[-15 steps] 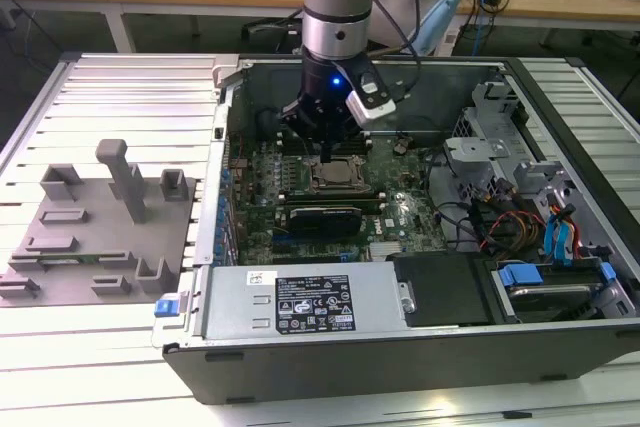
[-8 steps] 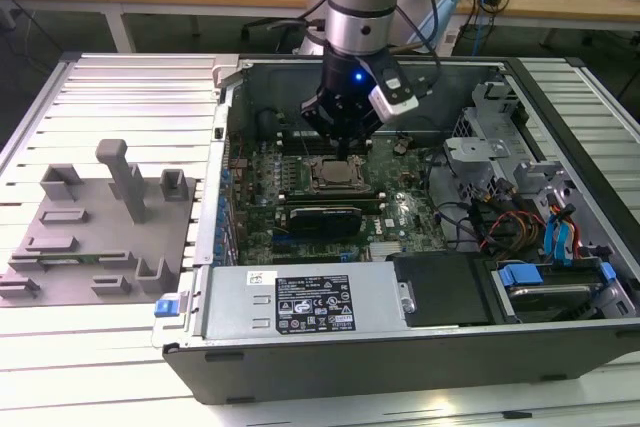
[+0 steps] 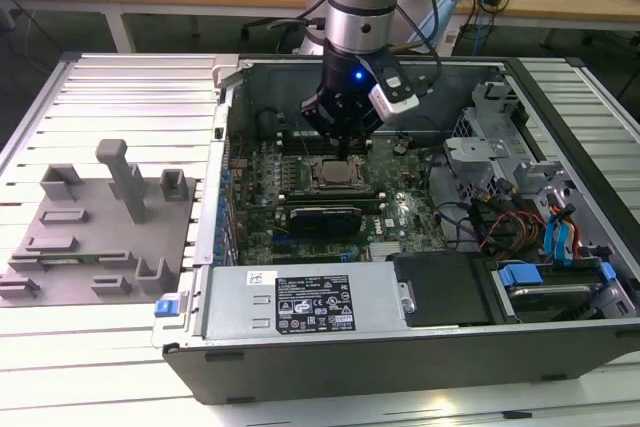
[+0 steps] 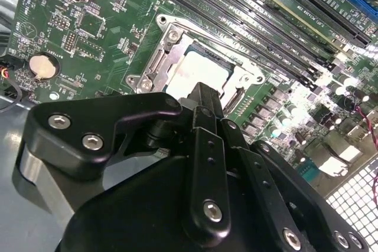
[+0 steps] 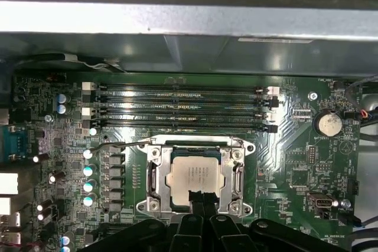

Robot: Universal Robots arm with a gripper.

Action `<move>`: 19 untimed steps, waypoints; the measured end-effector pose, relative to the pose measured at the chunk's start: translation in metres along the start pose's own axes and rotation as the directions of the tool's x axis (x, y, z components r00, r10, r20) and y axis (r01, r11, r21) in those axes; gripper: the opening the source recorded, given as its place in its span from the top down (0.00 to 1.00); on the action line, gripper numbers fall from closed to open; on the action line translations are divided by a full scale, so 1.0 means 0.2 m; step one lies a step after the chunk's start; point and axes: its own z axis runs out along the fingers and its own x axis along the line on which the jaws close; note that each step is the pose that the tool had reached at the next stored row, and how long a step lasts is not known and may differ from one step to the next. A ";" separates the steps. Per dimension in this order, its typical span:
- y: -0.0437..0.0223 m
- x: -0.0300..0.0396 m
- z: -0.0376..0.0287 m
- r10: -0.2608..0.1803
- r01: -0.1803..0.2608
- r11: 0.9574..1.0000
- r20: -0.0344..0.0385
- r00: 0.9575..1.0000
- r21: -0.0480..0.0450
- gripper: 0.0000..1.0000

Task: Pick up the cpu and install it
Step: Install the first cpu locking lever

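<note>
The cpu [image 3: 335, 175], a small square chip with a pale silver top, lies flat inside the dark metal-framed socket [image 3: 312, 179] on the green motherboard in the open computer case. In both wrist views the cpu [image 5: 198, 172] [image 4: 198, 72] sits level within the socket frame [image 5: 152, 175] [image 4: 153, 69]. My gripper [image 3: 343, 152] hangs straight above it. The black fingers are pressed together, and their tips [image 5: 199, 199] [image 4: 204, 95] are over the chip. Nothing is held between them. I cannot tell whether the tips touch the chip.
A grey moulded tray [image 3: 90, 237] lies on the slatted table at the exterior view's left. A long black card [image 3: 325, 217] stands just in front of the socket. Memory slots [image 5: 183, 107] run behind it, and a coin battery [image 5: 326, 124] sits to one side. Case walls, cables and a power supply [image 3: 300, 302] crowd around.
</note>
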 end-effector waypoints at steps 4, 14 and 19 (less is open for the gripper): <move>0.000 0.006 -0.001 0.000 0.000 1.000 0.000 1.000 0.000 0.89; 0.002 0.093 -0.001 0.000 0.000 1.000 0.001 1.000 -0.002 0.89; 0.002 0.111 -0.001 0.000 0.000 1.000 0.001 1.000 -0.002 0.89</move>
